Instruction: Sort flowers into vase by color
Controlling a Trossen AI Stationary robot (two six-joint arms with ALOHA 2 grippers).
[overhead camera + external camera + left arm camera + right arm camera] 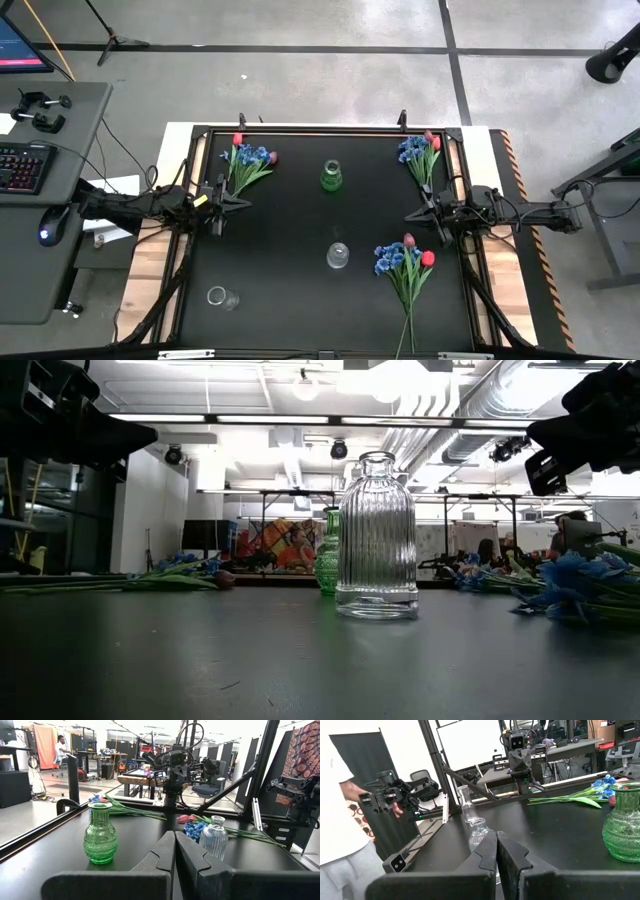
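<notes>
Both the left claw (218, 203) and right claw (436, 213) hover fully closed and empty over the tabletop (290, 280), flowers (405, 268) lying untouched.

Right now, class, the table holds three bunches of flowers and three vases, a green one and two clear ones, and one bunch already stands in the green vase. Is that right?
Not quite. The green vase is empty: in the high view all three bunches lie flat on the table. The three vases, one green and two clear, are right.
</notes>
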